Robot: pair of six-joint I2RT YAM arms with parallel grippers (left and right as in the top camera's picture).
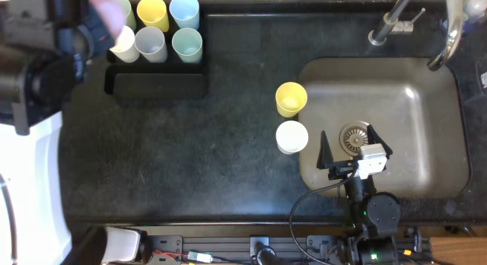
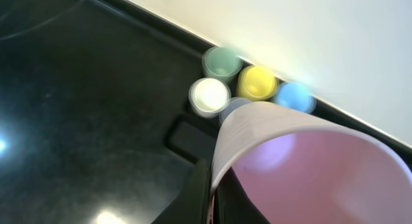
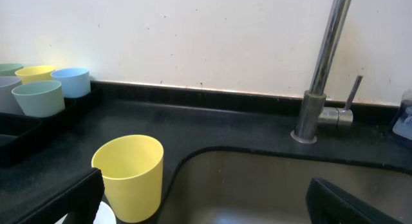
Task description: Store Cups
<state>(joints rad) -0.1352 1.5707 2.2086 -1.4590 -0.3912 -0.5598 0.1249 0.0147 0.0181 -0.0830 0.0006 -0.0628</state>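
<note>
Near tray (image 1: pixel 156 84), pink cup (image 2: pixel 309 166) in hand (image 2: pixel 209 201)

A stainless steel sink (image 1: pixel 426 90) is set into the right side of the dark speckled table (image 1: pixel 190 158), with a round drain (image 1: pixel 354 135) in its floor. A chrome faucet (image 3: pixel 322 69) stands behind the sink, against a pale wall (image 3: pixel 193 37).

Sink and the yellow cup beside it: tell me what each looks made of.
The sink is probably stainless steel, brushed, with a dull grey metallic sheen. The yellow cup is likely plastic, matte, with even colour and a thin rim, though it could be silicone.
</note>
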